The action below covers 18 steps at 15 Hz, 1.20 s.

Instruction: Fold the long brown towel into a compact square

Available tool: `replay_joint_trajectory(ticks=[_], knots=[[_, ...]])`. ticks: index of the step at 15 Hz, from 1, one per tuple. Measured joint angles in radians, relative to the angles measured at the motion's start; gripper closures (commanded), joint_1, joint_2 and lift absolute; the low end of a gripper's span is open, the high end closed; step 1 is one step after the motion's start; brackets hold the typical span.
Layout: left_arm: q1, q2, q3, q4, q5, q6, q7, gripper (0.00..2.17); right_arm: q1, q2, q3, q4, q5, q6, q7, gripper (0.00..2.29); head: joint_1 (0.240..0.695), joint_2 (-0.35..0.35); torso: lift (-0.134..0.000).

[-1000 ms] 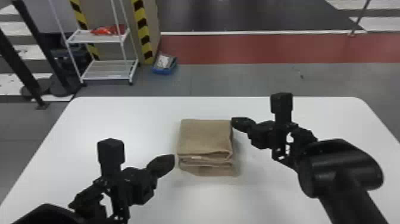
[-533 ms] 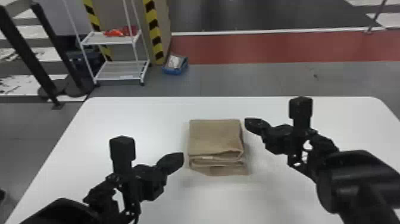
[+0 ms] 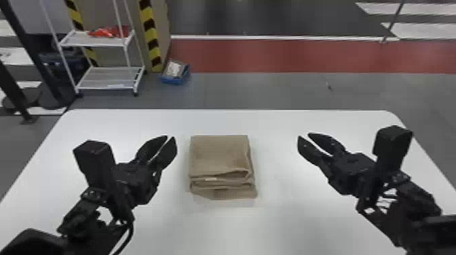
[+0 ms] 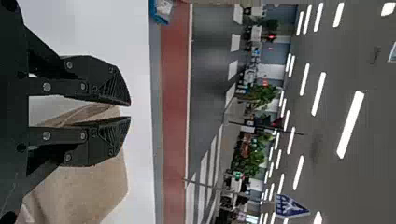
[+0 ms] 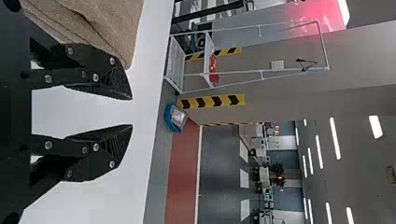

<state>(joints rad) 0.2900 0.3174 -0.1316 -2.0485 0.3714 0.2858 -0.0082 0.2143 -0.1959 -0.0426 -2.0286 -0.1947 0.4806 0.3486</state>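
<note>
The blue bin (image 3: 172, 81) on the floor holds something pale (image 3: 174, 69).

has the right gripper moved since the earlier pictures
Yes, the right gripper has moved right, nearer the right edge of the table.

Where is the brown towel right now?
In the head view, the folded brown towel lies on the white table, between the left gripper on its left and the right gripper on its right, touching neither.
</note>
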Motion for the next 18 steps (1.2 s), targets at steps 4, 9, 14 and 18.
replay_joint_trajectory(ticks=[4,9,14,18], knots=[[0.033,-0.014,-0.079,-0.002,-0.136,-0.214,0.154,0.02,0.125,-0.001,-0.008,-0.176,-0.006,0.067,-0.057,0.04,0.695,-0.027,-0.125],[0.116,-0.017,-0.083,-0.049,-0.209,-0.252,0.191,0.06,0.304,0.002,-0.054,-0.265,-0.056,-0.102,-0.104,0.05,0.695,-0.049,-0.125],[0.237,-0.013,0.005,-0.103,-0.179,-0.256,0.193,0.07,0.484,0.025,-0.127,-0.296,-0.108,-0.399,-0.119,0.05,0.695,-0.049,-0.125],[0.297,-0.01,0.046,-0.142,-0.159,-0.249,0.173,0.07,0.581,0.063,-0.155,-0.327,-0.142,-0.487,-0.121,0.05,0.695,-0.052,-0.125]])
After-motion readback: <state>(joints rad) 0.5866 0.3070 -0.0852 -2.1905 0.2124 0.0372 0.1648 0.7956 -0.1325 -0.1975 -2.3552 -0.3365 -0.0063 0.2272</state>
